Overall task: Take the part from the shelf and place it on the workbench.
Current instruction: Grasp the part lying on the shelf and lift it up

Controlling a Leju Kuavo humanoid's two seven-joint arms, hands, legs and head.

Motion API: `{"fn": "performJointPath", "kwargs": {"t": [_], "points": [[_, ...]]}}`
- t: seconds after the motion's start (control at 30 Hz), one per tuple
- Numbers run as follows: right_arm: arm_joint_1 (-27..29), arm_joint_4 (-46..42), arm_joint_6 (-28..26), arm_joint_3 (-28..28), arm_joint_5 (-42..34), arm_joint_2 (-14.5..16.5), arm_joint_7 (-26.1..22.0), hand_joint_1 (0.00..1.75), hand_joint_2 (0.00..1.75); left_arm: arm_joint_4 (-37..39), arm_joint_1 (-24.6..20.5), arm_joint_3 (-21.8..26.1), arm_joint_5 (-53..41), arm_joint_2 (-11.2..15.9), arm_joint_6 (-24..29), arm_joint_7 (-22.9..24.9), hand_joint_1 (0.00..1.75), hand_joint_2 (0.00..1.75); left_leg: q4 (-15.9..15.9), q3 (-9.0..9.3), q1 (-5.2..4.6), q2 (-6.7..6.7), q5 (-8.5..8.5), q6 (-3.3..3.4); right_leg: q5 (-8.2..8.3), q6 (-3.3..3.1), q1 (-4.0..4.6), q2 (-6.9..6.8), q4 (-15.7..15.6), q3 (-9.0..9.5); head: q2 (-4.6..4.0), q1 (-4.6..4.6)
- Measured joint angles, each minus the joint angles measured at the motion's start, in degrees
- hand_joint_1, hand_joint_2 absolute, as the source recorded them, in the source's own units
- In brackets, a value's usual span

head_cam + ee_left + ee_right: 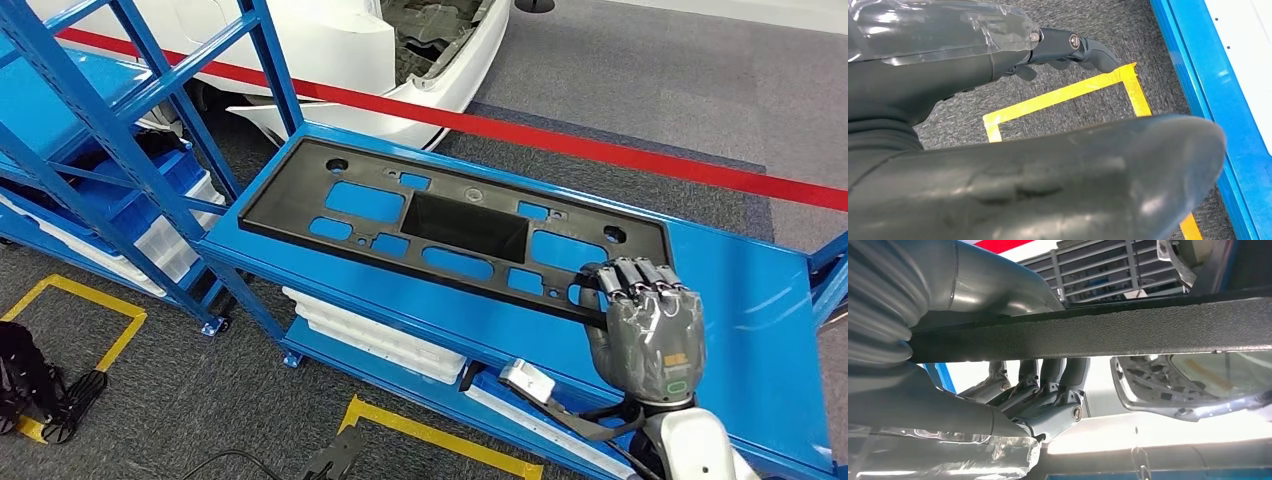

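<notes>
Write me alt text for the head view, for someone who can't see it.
The robot's right hand grips the near right edge of a long black plastic panel with many cutouts, which lies on a blue metal shelf. Behind the shelf, a red tape line crosses grey carpet near a white car body; yellow floor markings show below.

My right hand (643, 325), grey and many-fingered on a silver arm, reaches forward with dark fingers (1048, 385) curled over a black plastic panel's (455, 225) edge. My left hand (998, 115) hangs downward, fingers loosely extended, holding nothing.
</notes>
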Motion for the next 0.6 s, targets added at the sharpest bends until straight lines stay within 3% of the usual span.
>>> {"fn": "performJointPath", "kwargs": {"t": [0.6], "points": [[10.74,-6.89,-3.63,0.73,6.63,5.35,-4.91,1.75,1.75,0.00,-0.04,0.00,-0.07,-0.14,-0.80,-1.54,0.00,0.00,-0.07,0.01,0.02,-0.01,-0.05,-0.07,-0.10,-0.05,0.00,0.00,0.00,0.00,0.00,-0.01]]}}
